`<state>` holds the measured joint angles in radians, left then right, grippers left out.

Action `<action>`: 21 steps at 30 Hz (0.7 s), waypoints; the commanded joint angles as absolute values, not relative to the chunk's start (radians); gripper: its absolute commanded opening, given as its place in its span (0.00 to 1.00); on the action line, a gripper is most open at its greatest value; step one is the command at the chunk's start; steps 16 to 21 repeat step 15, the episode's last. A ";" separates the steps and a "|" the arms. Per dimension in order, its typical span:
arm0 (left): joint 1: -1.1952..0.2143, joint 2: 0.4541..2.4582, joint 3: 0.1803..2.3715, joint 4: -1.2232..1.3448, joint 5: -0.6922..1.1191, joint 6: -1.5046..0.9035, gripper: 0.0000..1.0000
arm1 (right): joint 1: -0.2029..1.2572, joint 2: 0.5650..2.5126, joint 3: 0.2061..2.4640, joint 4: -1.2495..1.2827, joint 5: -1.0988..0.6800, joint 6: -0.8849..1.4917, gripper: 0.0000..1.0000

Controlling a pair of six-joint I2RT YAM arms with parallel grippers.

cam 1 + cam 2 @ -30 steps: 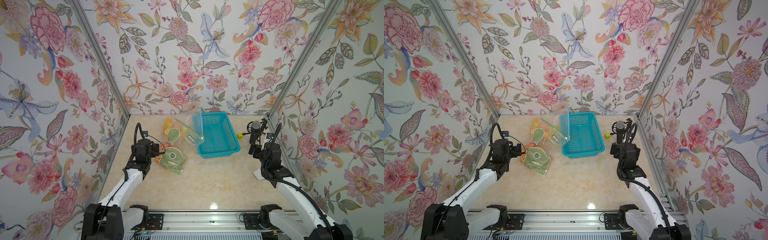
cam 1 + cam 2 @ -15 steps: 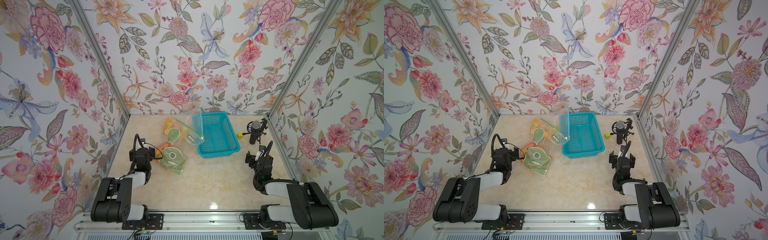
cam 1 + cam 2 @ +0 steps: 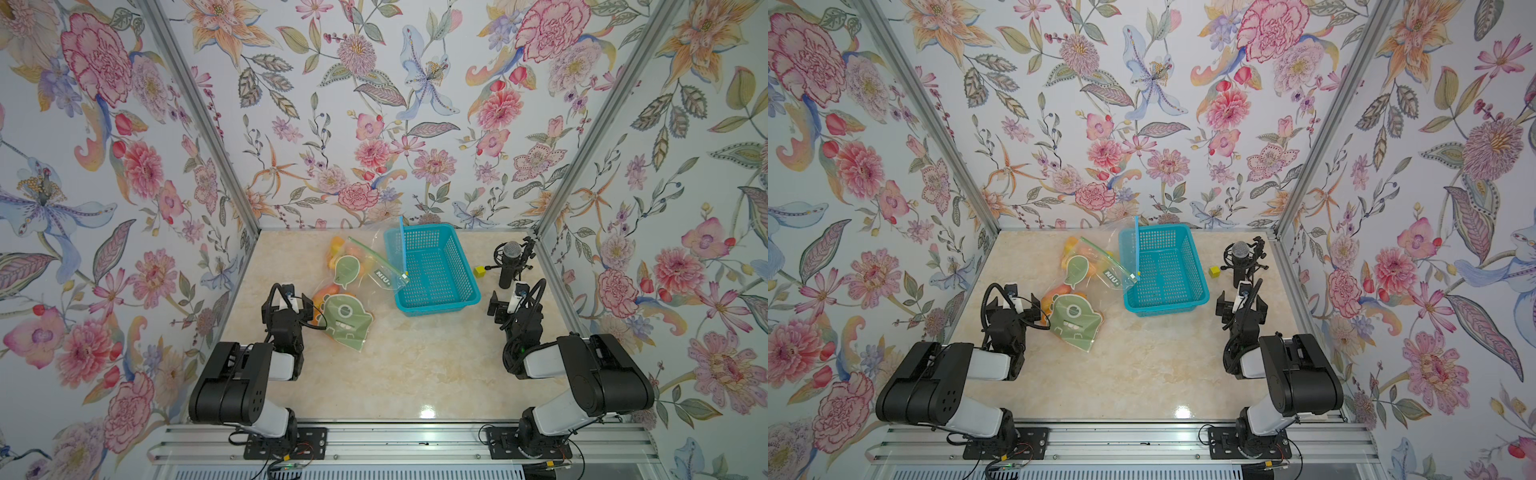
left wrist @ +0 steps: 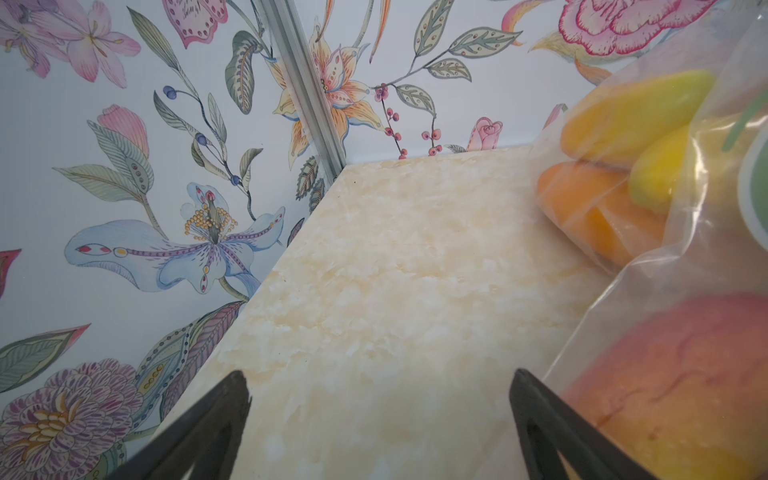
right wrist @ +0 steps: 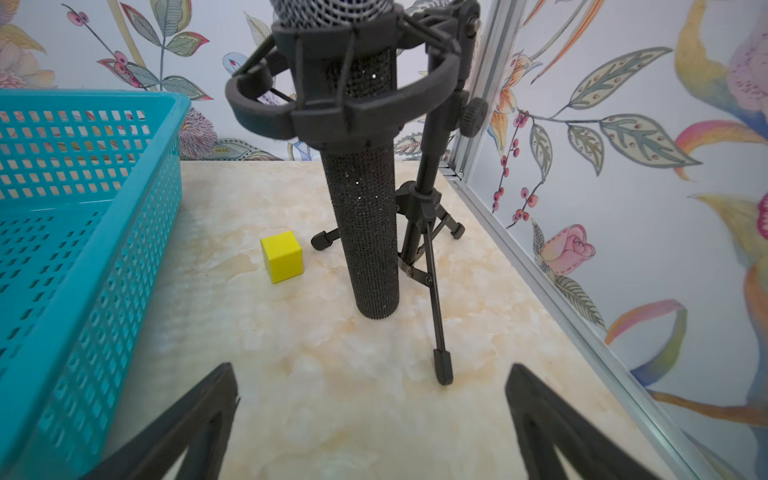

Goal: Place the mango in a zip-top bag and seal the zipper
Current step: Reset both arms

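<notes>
A clear zip-top bag with a green monster print lies flat at the table's left. An orange-red mango shows inside it. My left gripper sits low just left of this bag, open and empty; one fingertip is beside the bag's plastic. My right gripper is open and empty over bare table on the right, facing the microphone. I cannot make out the near bag's zipper.
A second printed bag with several yellow-orange mangoes leans on a turquoise basket at the back. A blue zip strip stands against the basket rim. A microphone on a tripod and a yellow cube stand back right.
Both arms have folded down and back toward the front rail. Both grippers stay open and empty. The bags and the basket have not moved.
</notes>
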<state>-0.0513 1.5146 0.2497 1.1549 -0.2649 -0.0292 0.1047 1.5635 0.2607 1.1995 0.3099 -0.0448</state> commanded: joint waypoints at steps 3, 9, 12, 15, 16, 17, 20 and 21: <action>-0.048 1.514 0.238 1.252 -0.253 -0.023 0.99 | 0.115 1.557 0.255 1.203 0.348 -0.045 1.00; -0.050 1.511 0.238 1.247 -0.254 -0.023 0.99 | 0.126 1.561 0.240 1.237 0.324 -0.071 1.00; -0.050 1.511 0.238 1.246 -0.255 -0.023 0.99 | 0.100 1.555 0.262 1.185 0.267 -0.054 1.00; -0.049 1.506 0.233 1.250 -0.249 -0.024 0.99 | 0.078 1.549 0.276 1.147 0.235 -0.038 1.00; -0.049 1.506 0.233 1.250 -0.249 -0.024 0.99 | 0.078 1.549 0.276 1.147 0.235 -0.038 1.00; -0.049 1.506 0.233 1.250 -0.249 -0.024 0.99 | 0.078 1.549 0.276 1.147 0.235 -0.038 1.00; -0.049 1.506 0.233 1.250 -0.249 -0.024 0.99 | 0.078 1.549 0.276 1.147 0.235 -0.038 1.00; -0.049 1.506 0.233 1.250 -0.249 -0.024 0.99 | 0.078 1.549 0.276 1.147 0.235 -0.038 1.00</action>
